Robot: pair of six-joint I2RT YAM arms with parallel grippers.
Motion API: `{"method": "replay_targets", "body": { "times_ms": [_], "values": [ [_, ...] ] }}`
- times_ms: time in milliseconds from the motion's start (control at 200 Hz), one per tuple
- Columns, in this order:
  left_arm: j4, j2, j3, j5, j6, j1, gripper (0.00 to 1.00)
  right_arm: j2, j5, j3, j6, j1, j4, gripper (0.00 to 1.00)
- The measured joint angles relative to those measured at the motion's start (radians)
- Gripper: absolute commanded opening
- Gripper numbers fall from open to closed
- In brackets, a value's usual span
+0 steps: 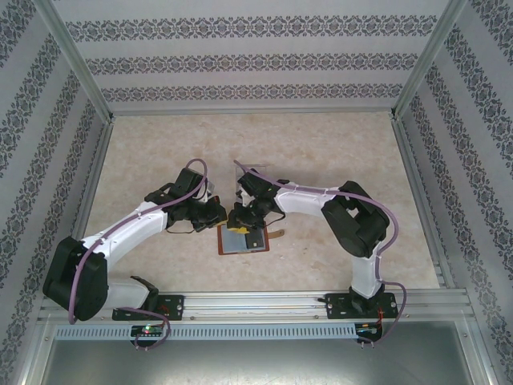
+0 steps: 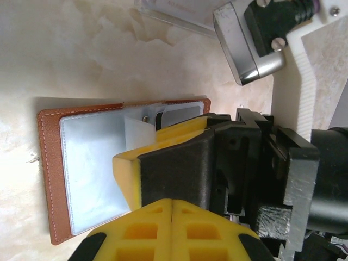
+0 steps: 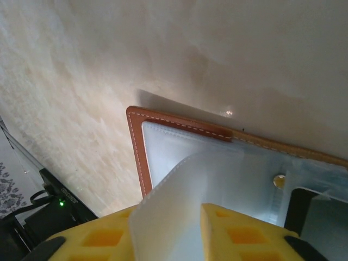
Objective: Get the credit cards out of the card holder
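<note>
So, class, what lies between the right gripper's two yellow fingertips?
A pale thin plastic sleeve, over the open brown leather wallet; the right wrist view shows it.

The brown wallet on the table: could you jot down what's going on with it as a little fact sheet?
Wallet: card holder, lying open and flat on the table
Inside: grey-blue pockets, facing up
Flap: pale plastic sleeve between the right gripper fingers, over the pocket
Left gripper: shut, beside the wallet
Behind: clear acrylic rack
</note>
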Motion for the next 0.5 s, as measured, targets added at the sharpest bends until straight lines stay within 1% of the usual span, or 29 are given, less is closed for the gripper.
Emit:
{"method": "replay_targets", "body": {
  "times_ms": [135,180,345,500],
  "values": [
    [-0.002,0.0,0.0,0.0,0.0,0.0,0.0,0.01,-0.006,0.009,0.001,0.004,0.002,0.51],
    [-0.002,0.0,0.0,0.0,0.0,0.0,0.0,0.011,-0.006,0.009,-0.003,0.003,-0.004,0.53],
    [-0.003,0.0,0.0,0.002,0.0,0.006,0.0,0.013,-0.006,0.01,-0.004,0.001,-0.009,0.55],
    [-0.005,0.0,0.002,0.006,0.007,0.006,0.0,0.012,-0.006,0.01,-0.004,-0.002,-0.01,0.54]
  ]
}}
